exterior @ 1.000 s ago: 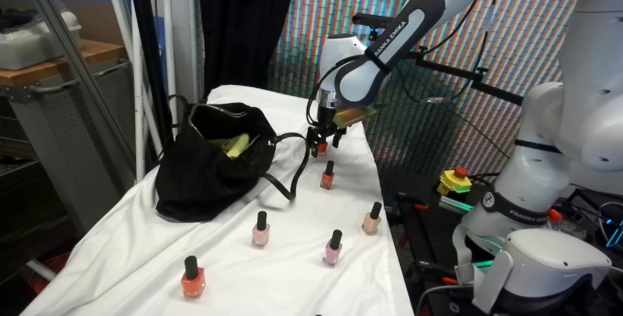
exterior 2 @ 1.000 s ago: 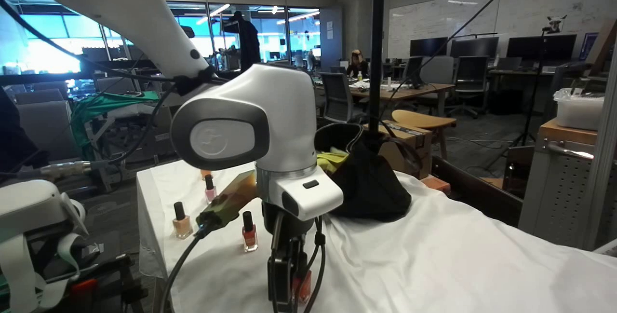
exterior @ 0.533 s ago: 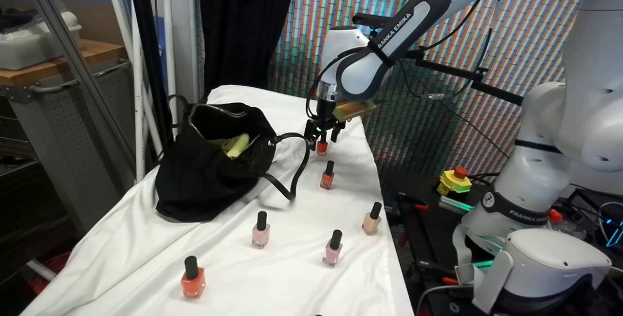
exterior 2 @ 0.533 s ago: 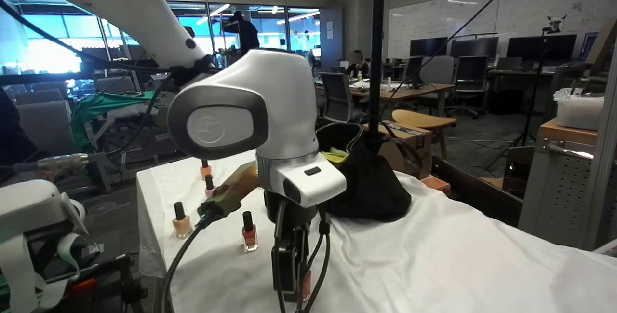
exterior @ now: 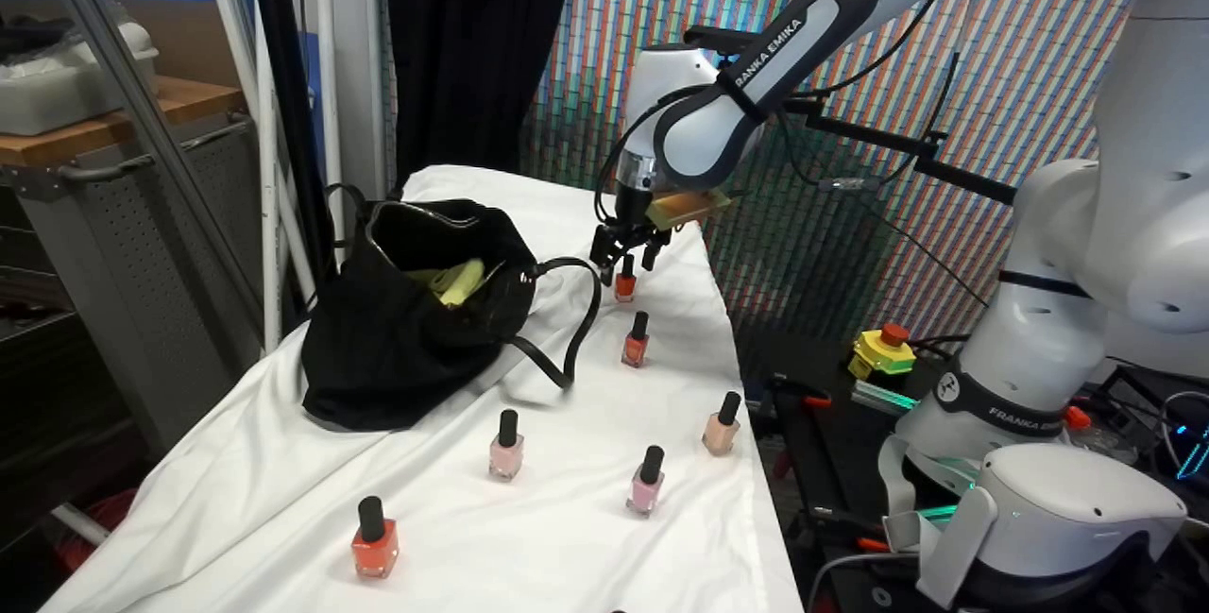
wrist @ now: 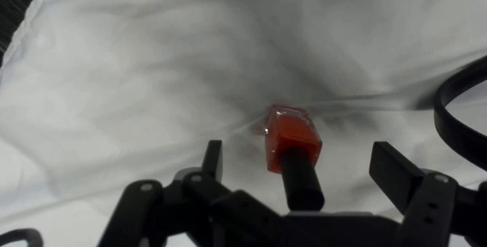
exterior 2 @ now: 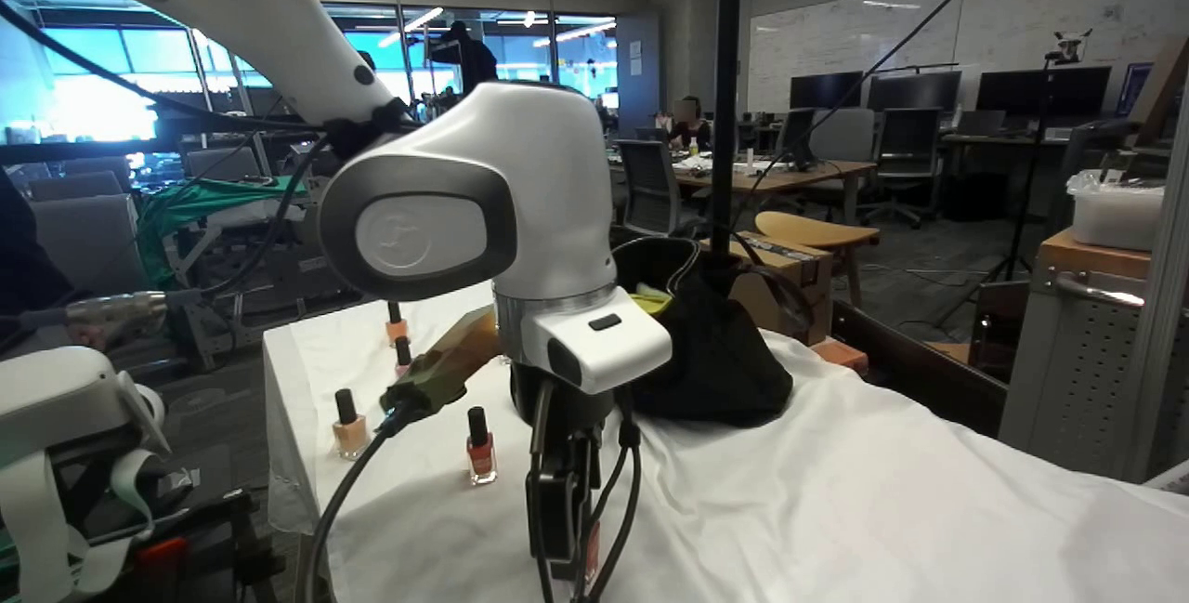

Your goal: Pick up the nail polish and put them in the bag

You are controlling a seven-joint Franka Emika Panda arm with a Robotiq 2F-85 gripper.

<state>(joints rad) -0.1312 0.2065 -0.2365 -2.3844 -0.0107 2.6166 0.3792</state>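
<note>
Between bag (exterior: 397, 358) and edge of white cloth (wrist: 125, 98): bare room around red nail polish (wrist: 293, 134) (bag handle (wrist: 452, 129) near); gripper (wrist: 298, 159) fingers (wrist: 214, 157) wide apart, polish between, gaps both sides

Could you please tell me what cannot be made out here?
In the wrist view, some of the cloth: covered by the gripper.
In an exterior view, most of the red nail polish: hidden by the gripper and cable.
In an exterior view, what the dark tip belongs to: cut off by the bottom edge.
In an exterior view, the inner bottom of the bag: hidden by its wall and yellow-green material.
</note>
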